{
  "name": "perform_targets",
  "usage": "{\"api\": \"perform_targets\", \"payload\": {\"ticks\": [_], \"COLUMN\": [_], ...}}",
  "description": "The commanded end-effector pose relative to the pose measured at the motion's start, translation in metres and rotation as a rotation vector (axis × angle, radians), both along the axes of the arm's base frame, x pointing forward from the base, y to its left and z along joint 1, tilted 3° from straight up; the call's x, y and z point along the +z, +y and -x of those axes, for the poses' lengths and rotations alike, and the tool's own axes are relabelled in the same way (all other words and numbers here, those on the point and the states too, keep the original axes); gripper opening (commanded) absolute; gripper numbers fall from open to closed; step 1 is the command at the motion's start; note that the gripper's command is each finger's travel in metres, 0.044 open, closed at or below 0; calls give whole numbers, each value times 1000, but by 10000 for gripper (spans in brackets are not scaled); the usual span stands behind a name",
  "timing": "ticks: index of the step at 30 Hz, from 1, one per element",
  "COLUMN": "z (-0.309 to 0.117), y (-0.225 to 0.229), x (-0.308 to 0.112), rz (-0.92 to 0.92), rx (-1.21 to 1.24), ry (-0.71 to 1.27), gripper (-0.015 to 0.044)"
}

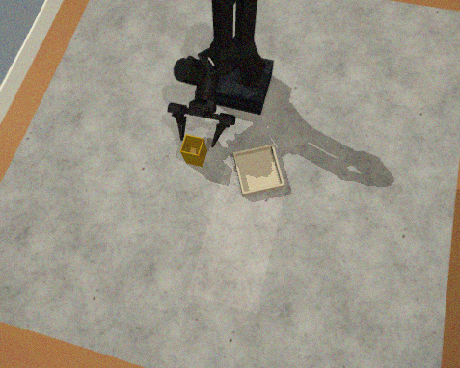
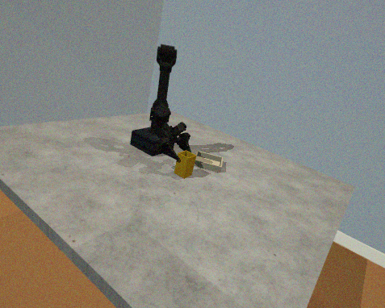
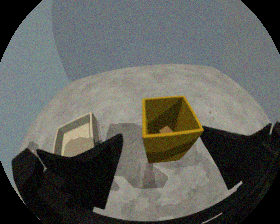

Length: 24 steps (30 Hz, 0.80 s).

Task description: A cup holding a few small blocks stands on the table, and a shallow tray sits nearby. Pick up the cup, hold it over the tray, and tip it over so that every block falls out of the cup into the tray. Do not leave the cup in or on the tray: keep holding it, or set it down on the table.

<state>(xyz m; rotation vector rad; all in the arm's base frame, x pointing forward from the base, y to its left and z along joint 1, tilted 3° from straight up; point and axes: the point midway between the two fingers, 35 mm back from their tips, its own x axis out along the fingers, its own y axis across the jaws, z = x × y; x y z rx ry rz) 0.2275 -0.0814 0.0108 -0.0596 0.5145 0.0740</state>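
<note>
The yellow square cup [image 1: 194, 158] [image 2: 185, 166] [image 3: 167, 149] stands upright on the table, its open top up. A small tan block [image 1: 193, 150] [image 3: 165, 129] shows inside it; whether others lie there is unclear. My gripper [image 1: 198, 143] [image 2: 184, 156] [image 3: 161, 133] is open and empty, low over the table. Its fingertips are at the near side of the cup, one on each side, with the cup closer to the right finger in the wrist view. The shallow cream tray [image 1: 264, 183] [image 2: 208, 162] [image 3: 77, 143] sits beside the cup, with no blocks visible in it.
The arm's black base [image 1: 242, 89] [image 2: 144, 139] stands behind the gripper on the grey table [image 1: 129, 250] [image 2: 169, 226]. In the wrist view the tray is to the left, partly behind the left finger. Arm shadows fall across the tray and table.
</note>
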Motion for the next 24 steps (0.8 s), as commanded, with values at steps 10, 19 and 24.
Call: {"api": "perform_targets", "payload": {"ticks": [10,19,24], "z": [-15,-27,-34], "y": [2,3,3], "x": [-10,-18,-22], "rz": [2,3,3], "rx": [-11,-12,-12], "ry": [-4,-7,-8], "gripper": [440,440,440]}}
